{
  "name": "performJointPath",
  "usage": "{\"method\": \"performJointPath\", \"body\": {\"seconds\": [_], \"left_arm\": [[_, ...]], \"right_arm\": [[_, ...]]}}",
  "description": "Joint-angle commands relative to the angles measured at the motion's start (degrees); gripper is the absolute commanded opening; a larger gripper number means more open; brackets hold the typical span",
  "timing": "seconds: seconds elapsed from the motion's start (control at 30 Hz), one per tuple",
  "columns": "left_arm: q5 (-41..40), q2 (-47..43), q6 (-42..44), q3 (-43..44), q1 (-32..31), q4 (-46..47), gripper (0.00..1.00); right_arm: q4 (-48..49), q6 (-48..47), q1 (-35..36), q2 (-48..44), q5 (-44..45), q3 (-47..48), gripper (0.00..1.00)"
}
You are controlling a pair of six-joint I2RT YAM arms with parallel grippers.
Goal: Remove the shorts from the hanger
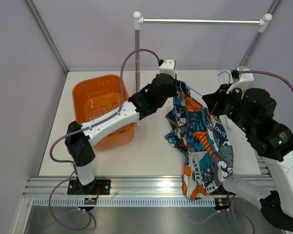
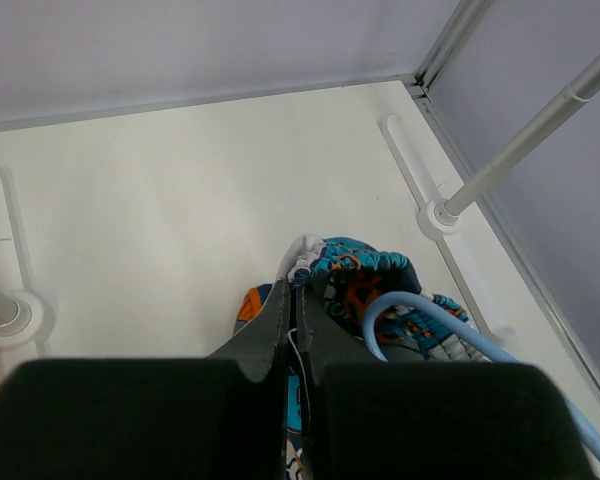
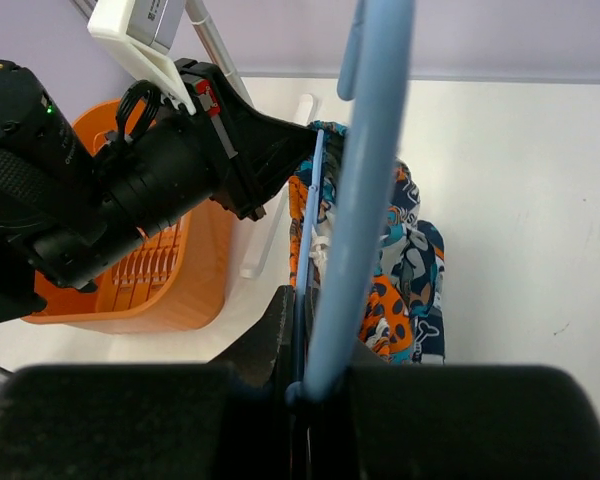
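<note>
**Near edge.** Aluminium track (image 1: 136, 187) carrying both arm bases. The lower hem of the shorts (image 1: 198, 141) reaches it on the right side. It cannot be told whether the hem rests there or hangs free.

**Middle, right.** Shorts: printed cloth, spread in a long strip from the near track up to the two grippers and gathered at the far end.
Right gripper (image 3: 302, 335): jaws closed on the light-blue wire of the hanger (image 3: 365, 180), with the wire running away from the wrist toward the cloth.

**Middle, centre.** Left gripper (image 2: 298, 292): fingers pinched together on a bunched edge of the shorts, next to a small white label. A loop of hanger wire lies just beside them on the right.

**Middle, left.** Orange basket (image 1: 112, 139) on the white table (image 1: 146, 156), partly crossed by the left arm.

**Far.** Silver clothes rail (image 1: 200, 21) with white end caps. Nothing hangs on it.

**Step in hand (judged).** Separation: one gripper on each item, cloth not yet free of the wire.

**Next move (judged).** Hold the hanger steady with the right gripper. Draw the pinched edge left and off the wire end without dragging the hanger along.

**Not made out.** Most of the hanger's triangle is covered by cloth and the right arm. How the shorts are attached is hidden.
</note>
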Motion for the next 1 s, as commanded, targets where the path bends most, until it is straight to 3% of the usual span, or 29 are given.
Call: {"method": "performJointPath", "body": {"seconds": [0.0,0.3,0.63,0.97], "left_arm": [[-0.4,0.1,1.3,1.3,2.0,1.2,0.0],[7.2,-4.4,1.6,-5.5,1.7,2.3,0.0],[13.8,-5.7,4.6,-6.4,0.9,1.8,0.0],[20.4,-18.0,11.2,-10.8,-8.6,-3.1,0.0]], "right_arm": [[-1.4,0.1,0.5,-1.6,0.5,3.4,0.0],[1.9,-0.8,0.4,0.1,5.2,2.3,0.0],[4.8,-1.4,0.5,1.2,6.7,2.8,0.0],[10.6,-2.8,0.5,4.6,10.9,0.4,0.0]]}}
